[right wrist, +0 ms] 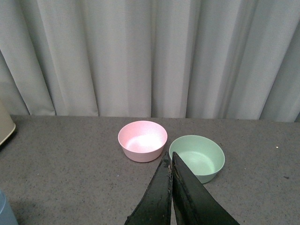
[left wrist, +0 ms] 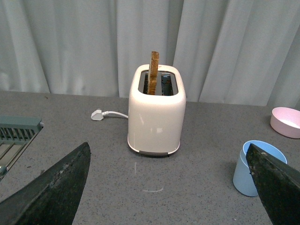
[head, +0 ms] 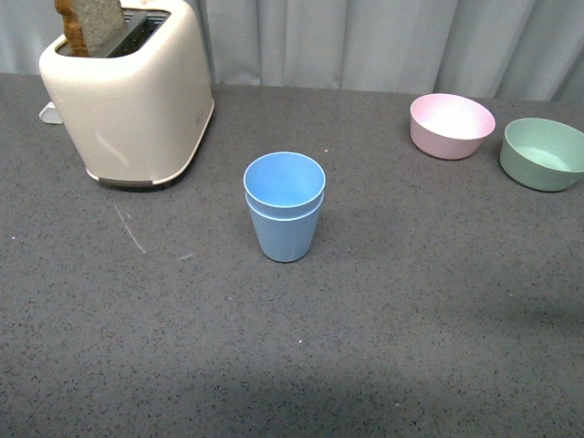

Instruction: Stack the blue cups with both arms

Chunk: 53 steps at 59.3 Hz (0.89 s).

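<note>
blue cups (head: pixel 284 206) nested, lower one half-hidden

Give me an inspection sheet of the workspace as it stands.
Surface: grey speckled table, a few pale scuffs.
Job's things: blue cups nested, upright, mid-table.
Clutter: toaster holding toast; pink bowl and green bowl, apart; grey rack at the edge of the left wrist view.
Grippers: left tool open, empty; right tool shut, empty.
Cables: white plug and cord behind toaster.
Surroundings: grey curtain.
</note>
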Each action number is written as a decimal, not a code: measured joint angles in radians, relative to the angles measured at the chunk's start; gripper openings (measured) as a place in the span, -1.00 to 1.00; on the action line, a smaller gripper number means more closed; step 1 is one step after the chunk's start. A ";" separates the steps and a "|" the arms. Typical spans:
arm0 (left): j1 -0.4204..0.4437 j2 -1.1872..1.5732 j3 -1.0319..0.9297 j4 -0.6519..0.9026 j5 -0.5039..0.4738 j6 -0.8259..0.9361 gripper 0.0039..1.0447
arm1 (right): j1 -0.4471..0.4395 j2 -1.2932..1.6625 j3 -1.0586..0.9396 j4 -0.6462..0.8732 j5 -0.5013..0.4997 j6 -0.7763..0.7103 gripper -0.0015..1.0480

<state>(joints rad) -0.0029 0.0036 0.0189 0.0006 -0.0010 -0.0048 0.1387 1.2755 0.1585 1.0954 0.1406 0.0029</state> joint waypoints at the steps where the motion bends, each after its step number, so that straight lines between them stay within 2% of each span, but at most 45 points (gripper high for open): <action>1: 0.000 0.000 0.000 0.000 0.000 0.000 0.88 | -0.005 -0.017 -0.009 -0.008 -0.006 0.000 -0.98; 19: 0.000 0.000 0.000 0.000 0.000 0.000 0.88 | -0.056 -0.259 -0.095 -0.161 -0.062 0.000 -0.98; 22: 0.000 0.000 0.000 0.000 0.000 0.000 0.88 | -0.095 -0.303 -0.106 -0.193 -0.120 0.000 -0.98; 27: 0.000 0.000 0.000 0.000 0.000 0.000 0.88 | -0.134 -0.394 -0.125 -0.265 -0.132 0.000 -0.98; 53: 0.000 0.000 0.000 0.000 0.000 0.000 0.88 | -0.136 -0.765 -0.156 -0.591 -0.139 0.000 -0.98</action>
<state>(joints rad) -0.0029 0.0036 0.0189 0.0006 -0.0013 -0.0048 0.0025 0.5106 0.0029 0.5049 0.0013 0.0029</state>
